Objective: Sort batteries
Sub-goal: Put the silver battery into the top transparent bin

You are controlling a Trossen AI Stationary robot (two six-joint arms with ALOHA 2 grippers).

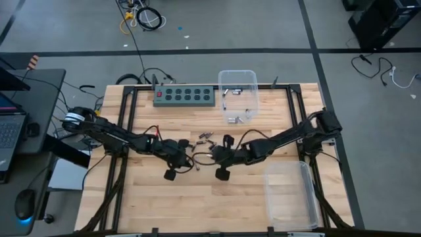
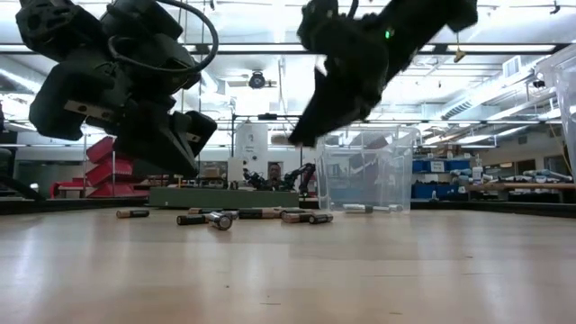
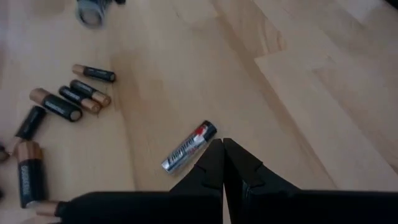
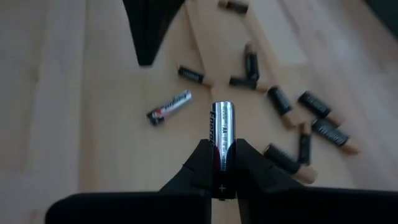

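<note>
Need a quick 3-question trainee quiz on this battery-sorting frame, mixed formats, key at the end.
1. True or false: the right hand grips a silver battery between its fingers.
2. Multiple choice: the left hand is A) shut and empty, B) shut on a battery, C) wide open.
3. Fill in: in the high view, the clear bin beside the green power strip already holds a few ____.

Key: 1 true; 2 A, with a loose silver cell lying on the table just ahead of it; 3 batteries.
</note>
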